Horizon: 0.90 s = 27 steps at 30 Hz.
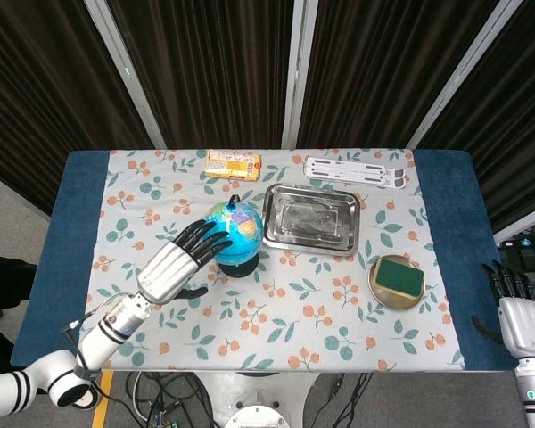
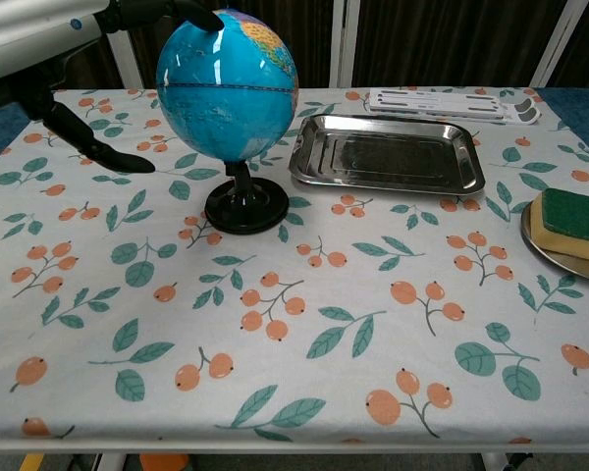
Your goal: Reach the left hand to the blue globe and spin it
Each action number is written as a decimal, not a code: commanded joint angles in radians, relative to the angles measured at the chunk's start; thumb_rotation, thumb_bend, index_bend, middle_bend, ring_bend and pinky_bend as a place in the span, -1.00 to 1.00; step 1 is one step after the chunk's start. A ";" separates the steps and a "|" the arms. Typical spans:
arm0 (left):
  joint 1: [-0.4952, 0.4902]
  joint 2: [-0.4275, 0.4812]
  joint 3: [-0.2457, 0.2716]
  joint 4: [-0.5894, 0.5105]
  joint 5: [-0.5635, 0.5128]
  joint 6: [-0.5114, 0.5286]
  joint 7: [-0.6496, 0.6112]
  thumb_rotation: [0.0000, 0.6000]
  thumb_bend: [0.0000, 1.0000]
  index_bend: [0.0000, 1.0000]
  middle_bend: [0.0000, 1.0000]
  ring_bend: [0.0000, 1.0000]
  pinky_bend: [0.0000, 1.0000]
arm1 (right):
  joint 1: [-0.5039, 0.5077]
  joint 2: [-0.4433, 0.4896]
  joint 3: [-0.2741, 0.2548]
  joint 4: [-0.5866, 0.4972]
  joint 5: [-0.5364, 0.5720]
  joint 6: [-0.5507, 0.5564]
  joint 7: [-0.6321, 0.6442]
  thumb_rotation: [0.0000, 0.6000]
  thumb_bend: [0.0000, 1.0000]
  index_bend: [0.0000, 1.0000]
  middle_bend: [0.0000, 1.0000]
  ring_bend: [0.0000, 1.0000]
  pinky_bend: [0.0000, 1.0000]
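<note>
The blue globe [image 1: 236, 229] stands on its black stand [image 2: 241, 208] left of the table's middle; in the chest view the globe [image 2: 227, 86] fills the upper left. My left hand [image 1: 172, 267] reaches in from the lower left, fingers spread, and its fingertips [image 1: 210, 237] lie against the globe's upper left side. The chest view shows those fingertips [image 2: 165, 11] on top of the ball, with the thumb [image 2: 96, 151] hanging free beside it. It grips nothing. My right hand [image 1: 519, 319] stays off the table's right front corner, fingers apart and holding nothing.
A steel tray [image 1: 310, 218] sits just right of the globe. A round plate [image 1: 381, 290] with a green sponge [image 1: 399, 275] lies at the front right. A yellow packet [image 1: 233, 164] and a white strip [image 1: 354, 170] lie along the far edge.
</note>
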 commanded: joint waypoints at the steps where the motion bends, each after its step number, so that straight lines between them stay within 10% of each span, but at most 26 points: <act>1: 0.007 0.007 0.005 -0.001 -0.017 0.001 0.015 1.00 -0.94 -0.73 -0.70 -1.00 -0.82 | 0.001 -0.001 0.000 -0.001 -0.001 0.000 -0.002 1.00 -0.64 -1.00 -1.00 -1.00 -1.00; 27: -0.002 0.008 0.015 -0.032 0.032 0.067 -0.021 1.00 -0.94 -0.73 -0.73 -1.00 -0.82 | 0.002 -0.003 0.000 -0.001 0.003 -0.007 -0.004 1.00 -0.64 -1.00 -1.00 -1.00 -1.00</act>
